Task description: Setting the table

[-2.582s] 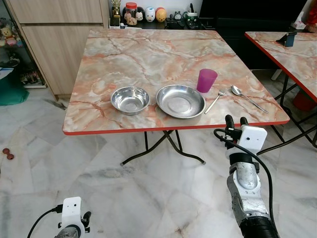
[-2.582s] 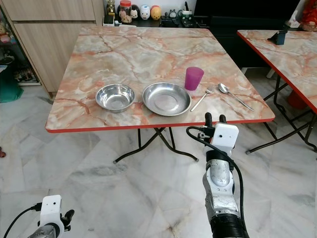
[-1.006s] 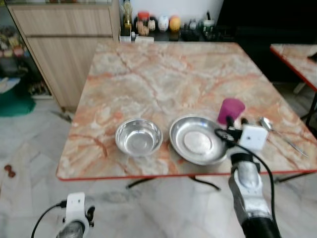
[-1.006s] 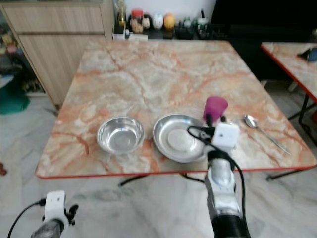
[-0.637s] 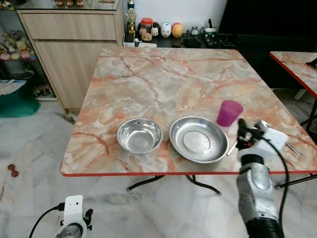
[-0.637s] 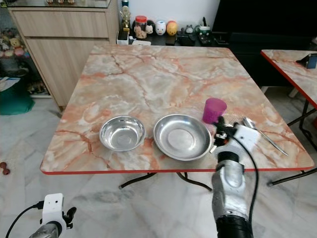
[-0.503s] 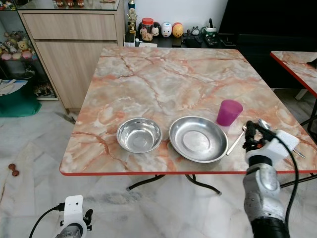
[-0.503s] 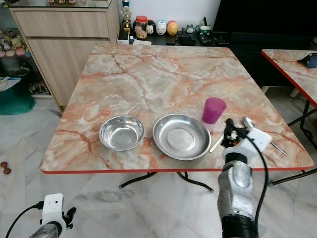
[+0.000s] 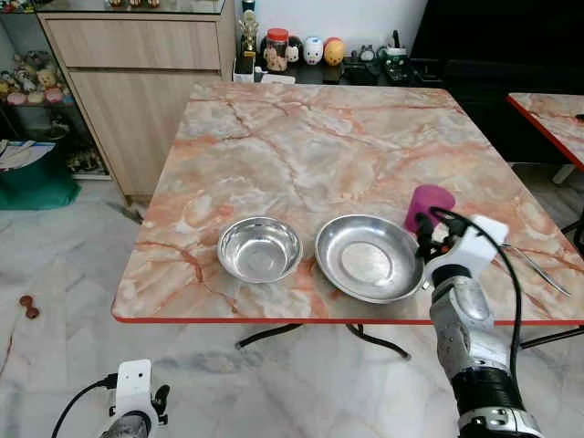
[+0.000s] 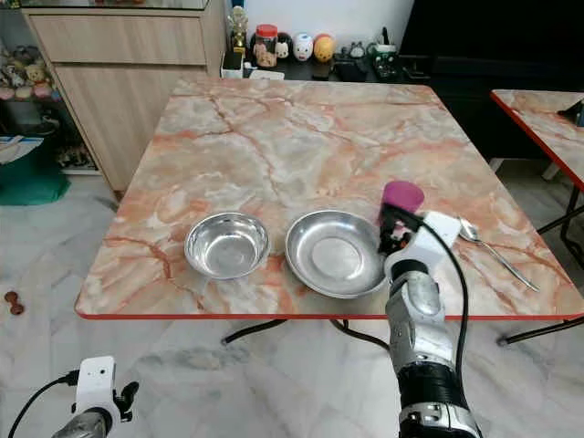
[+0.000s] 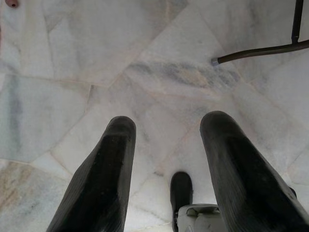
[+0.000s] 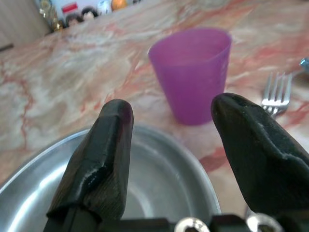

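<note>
On the marble table [image 9: 301, 146] stand a small steel bowl [image 9: 260, 248], a wider steel plate [image 9: 368, 257] and a purple cup [image 9: 429, 203]. A spoon [image 9: 538, 269] lies further right, and a fork [image 12: 276, 94] lies beside the cup. My right gripper [image 9: 427, 239] hovers open over the plate's right rim. In the right wrist view the cup [image 12: 191, 72] stands upright just ahead of the two fingers, apart from them. My left gripper [image 11: 166, 145] hangs open low over the floor.
A second red-edged table [image 9: 547, 114] stands to the right. A wooden cabinet [image 9: 137, 82] is at the back left, with jars and figurines [image 9: 301, 50] behind the table's far edge. Black table legs [image 11: 260, 50] cross the marble floor under the table.
My right gripper has swung left, from beside the fork and spoon to the plate's right rim in front of the cup. The left arm stays down.
</note>
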Controlling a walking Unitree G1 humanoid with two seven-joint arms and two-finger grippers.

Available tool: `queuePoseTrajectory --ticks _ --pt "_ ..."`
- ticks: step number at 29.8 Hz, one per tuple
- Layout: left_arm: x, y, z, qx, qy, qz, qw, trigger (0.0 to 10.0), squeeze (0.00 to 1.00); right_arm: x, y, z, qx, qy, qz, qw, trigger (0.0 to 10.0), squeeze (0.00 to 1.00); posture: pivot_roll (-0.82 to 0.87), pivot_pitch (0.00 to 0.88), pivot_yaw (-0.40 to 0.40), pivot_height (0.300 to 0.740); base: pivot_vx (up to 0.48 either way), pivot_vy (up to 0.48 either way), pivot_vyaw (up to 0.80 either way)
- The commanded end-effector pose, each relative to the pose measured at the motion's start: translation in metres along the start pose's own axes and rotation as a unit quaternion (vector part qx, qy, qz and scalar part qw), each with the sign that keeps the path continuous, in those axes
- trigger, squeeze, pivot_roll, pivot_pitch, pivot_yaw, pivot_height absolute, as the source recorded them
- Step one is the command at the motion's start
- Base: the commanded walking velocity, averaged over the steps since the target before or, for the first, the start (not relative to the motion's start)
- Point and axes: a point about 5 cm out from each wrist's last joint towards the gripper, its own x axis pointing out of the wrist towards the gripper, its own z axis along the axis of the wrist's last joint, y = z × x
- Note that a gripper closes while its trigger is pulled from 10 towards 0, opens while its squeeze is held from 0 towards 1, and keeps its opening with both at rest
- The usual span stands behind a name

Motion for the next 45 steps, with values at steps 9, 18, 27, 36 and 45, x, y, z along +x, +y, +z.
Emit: queuePoseTrajectory --ticks 9,18,27,36,45 --pt "-0.001 -0.003 -0.004 0.001 0.01 -0.003 1.0 10.0 0.0 -0.001 -0.01 -0.001 0.01 0.02 0.009 1.0 10.0 0.0 -0.04 0.0 -0.047 0.74 0.0 0.0 0.0" --pt "-0.001 -0.004 -0.004 0.004 0.009 -0.006 1.0 10.0 0.0 -0.002 -0.016 -0.005 0.091 0.038 0.04 0.994 10.0 0.0 -0.04 0.0 -0.046 0.74 0.0 0.0 0.0" --pt "-0.001 -0.004 -0.003 0.006 0.004 -0.006 1.0 10.0 0.0 0.001 -0.015 -0.007 0.107 0.052 0.052 0.992 10.0 0.0 -0.03 0.0 -0.045 0.74 0.0 0.0 0.0" --pt "0.0 -0.004 -0.002 0.011 0.003 -0.009 1.0 10.0 0.0 -0.001 -0.03 -0.008 0.12 0.056 0.022 0.991 10.0 0.0 -0.04 0.0 -0.04 0.74 0.0 0.0 0.0" --pt "0.0 -0.004 -0.002 0.014 0.005 -0.01 1.0 10.0 0.0 -0.001 -0.029 -0.019 0.118 0.087 0.02 0.989 10.0 0.0 -0.03 0.0 -0.04 0.74 0.0 0.0 0.0"
